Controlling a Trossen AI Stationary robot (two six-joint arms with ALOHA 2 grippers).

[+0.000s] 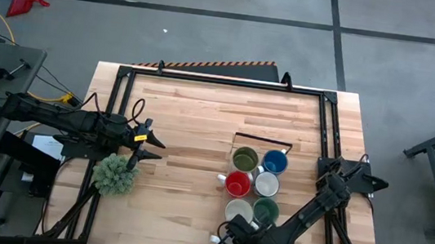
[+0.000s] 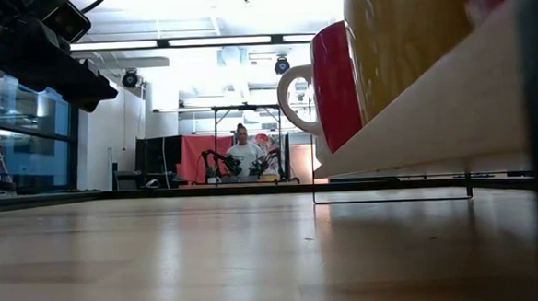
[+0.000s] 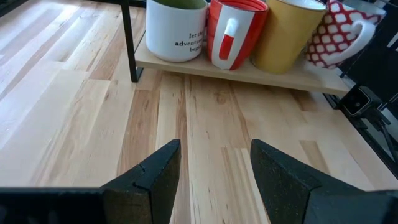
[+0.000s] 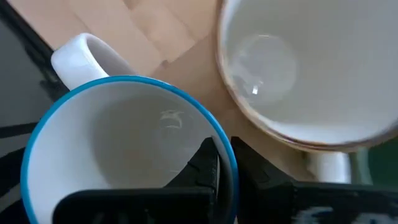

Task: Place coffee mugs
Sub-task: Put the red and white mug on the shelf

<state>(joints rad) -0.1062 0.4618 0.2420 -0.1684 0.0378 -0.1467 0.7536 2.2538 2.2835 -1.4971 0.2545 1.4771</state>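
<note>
Round glossy ceramic mugs crowd a flat wooden shelf.

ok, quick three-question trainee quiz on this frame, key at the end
1. True or false: the left gripper is shut on a mug.
2. Which mug does the right gripper clamp by the rim? A: red. B: blue-rimmed white mug. C: olive green.
3. Fill in: the bushy plant sits beside the ____ arm.
Key: 1 false, it is open over bare table; 2 B; 3 left.
</note>
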